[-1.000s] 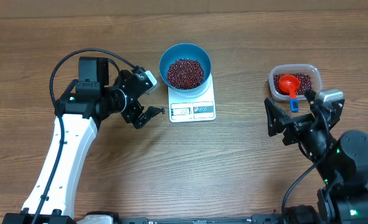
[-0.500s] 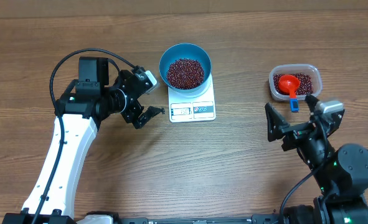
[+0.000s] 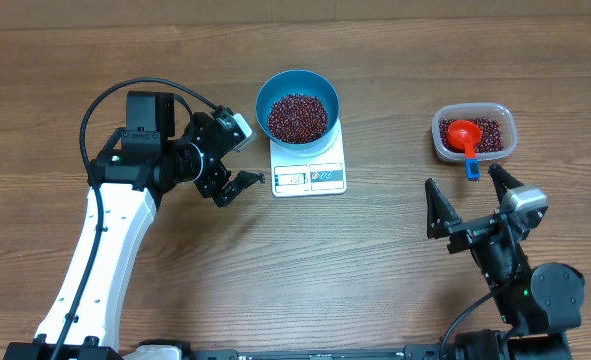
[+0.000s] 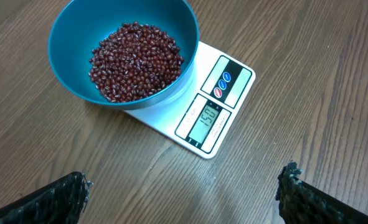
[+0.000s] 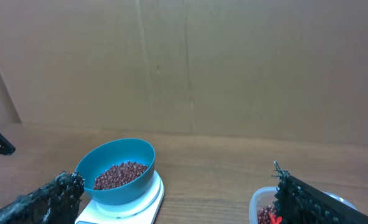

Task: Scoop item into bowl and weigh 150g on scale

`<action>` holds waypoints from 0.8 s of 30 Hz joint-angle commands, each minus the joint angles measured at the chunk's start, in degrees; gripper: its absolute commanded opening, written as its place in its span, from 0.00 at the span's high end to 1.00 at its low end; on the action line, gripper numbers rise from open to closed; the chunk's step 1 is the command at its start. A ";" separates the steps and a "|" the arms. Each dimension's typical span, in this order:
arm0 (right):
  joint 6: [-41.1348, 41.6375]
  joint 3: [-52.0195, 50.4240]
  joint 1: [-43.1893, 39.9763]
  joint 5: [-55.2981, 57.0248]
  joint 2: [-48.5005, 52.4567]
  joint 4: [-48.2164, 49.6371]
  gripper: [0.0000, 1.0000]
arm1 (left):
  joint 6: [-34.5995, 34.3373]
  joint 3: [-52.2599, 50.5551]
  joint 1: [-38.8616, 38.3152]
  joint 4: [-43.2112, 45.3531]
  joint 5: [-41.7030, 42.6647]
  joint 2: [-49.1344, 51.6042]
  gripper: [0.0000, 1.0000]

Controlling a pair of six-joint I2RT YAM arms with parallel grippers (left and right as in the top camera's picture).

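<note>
While the bowl of beans sits on the scale, the left gripper hovers just left, jaws apart. The right gripper gapes empty.

A wooden table with brown grain running left to right fills the overhead view. On its right side, toward the far half, sits a clear rectangular plastic tub with rounded corners. A red scoop lies inside it, its blue handle tip poking over the near rim. A plain cardboard wall stands beyond the far edge.
</note>
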 commanded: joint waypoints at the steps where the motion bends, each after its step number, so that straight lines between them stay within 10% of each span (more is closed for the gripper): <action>1: -0.26 -2.95 0.31 2.10 -2.71 2.69 0.00 | -0.79 -0.33 0.11 -0.04 0.92 -0.22 0.01; 24: -0.28 -12.39 0.31 3.85 -15.56 8.52 0.00 | -0.81 -0.33 0.11 -0.04 0.92 -0.22 0.01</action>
